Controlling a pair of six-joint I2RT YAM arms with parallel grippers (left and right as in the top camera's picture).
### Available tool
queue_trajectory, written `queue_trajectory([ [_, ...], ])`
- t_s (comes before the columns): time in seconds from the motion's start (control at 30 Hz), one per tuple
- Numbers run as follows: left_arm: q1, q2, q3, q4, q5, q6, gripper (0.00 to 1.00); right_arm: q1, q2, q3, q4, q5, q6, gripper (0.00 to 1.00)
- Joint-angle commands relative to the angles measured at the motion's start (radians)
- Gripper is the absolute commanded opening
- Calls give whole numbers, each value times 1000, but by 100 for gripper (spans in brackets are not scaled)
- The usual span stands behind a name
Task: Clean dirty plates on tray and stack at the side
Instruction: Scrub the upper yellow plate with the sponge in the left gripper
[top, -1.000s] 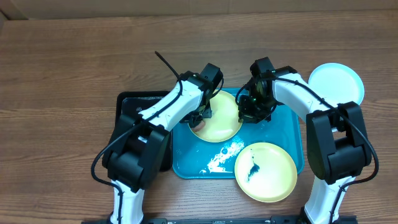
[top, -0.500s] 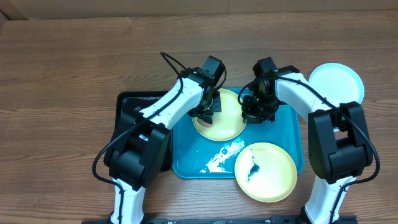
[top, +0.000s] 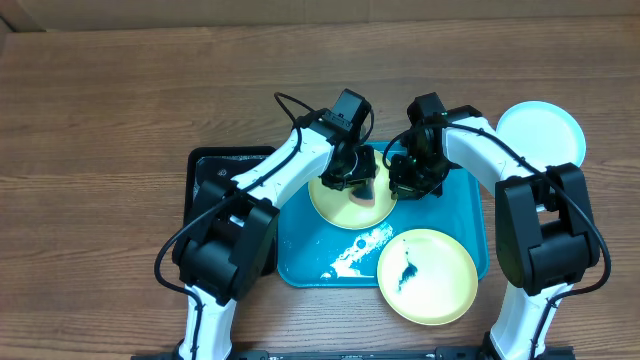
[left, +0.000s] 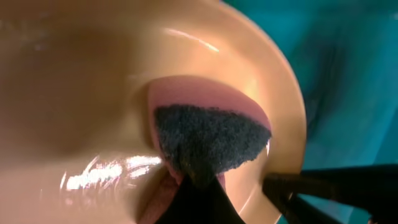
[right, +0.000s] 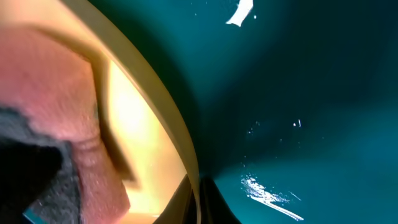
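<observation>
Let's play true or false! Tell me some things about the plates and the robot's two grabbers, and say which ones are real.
1. The light blue plate lies on the table, outside the turquoise tray. True.
2. The left gripper holds a sponge against the far yellow-green plate. True.
3. The near yellow-green plate is spotless. False: it has a dark smear at its centre.
4. The two yellow-green plates are stacked. False: they lie apart on the tray.
5. The right gripper hangs wide open over the light blue plate. False: it is shut at the rim of the far yellow-green plate.
</observation>
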Motion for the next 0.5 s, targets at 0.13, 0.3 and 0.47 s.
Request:
queue_trajectory([
  [0.13, 48, 124, 23, 5, -132, -50, 4, 3, 0, -4, -24, 5, -5, 4],
  [0.3, 99, 147, 25, -94, -233, -24, 4, 3, 0, -4, -37, 6, -5, 4],
  [0.47, 129, 110, 42, -192, -441, -16, 4, 3, 0, -4, -39, 6, -5, 4],
])
